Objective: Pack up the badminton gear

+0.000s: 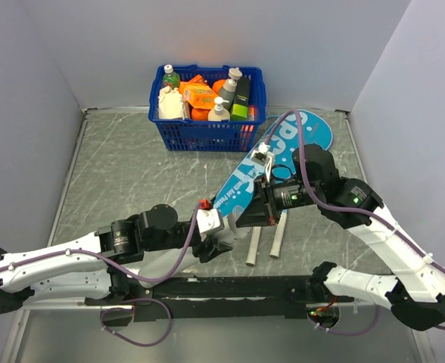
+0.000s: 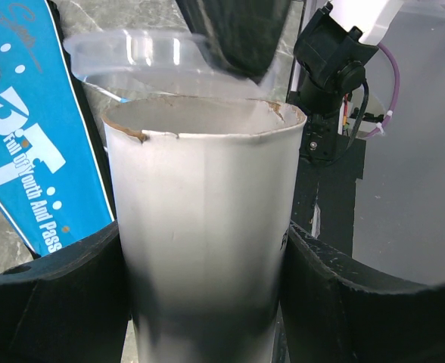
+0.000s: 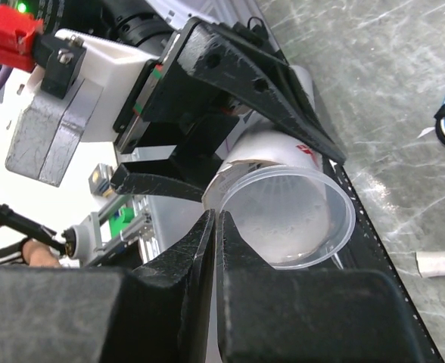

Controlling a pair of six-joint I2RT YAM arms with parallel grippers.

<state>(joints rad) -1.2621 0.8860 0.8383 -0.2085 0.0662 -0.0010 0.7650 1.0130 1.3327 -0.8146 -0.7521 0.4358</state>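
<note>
White cardboard, torn brown along its open rim, fills the middle of the left wrist view: this is the long tube [image 2: 207, 249], and the left gripper [image 1: 215, 246] is clamped on it, one black finger pressed to each side of its wall. Just above that open mouth, in the upper left of the same view, sits a clear plastic lid [image 2: 132, 57], close to the rim but not seated on it. In the right wrist view the right gripper [image 3: 216, 227] has its two fingers brought together on the near edge of that lid, pinching it, with the lid's round opening facing the tube's end in the centre of the frame. In the top view the two grippers meet a little below the centre of the picture; the tube itself is mostly hidden there by the wrists. The teal case [image 1: 283, 155] lies flat on the grey marbled table [image 1: 132, 174], slanting from the centre up toward the upper right, its wide end near the back wall. Two white racket handles [image 1: 253, 248] lie side by side just below the right gripper, their upper ends hidden behind it. A blue basket [image 1: 207, 136] of bottles and orange packs stands at top centre, just beside the case's wide end.
</note>
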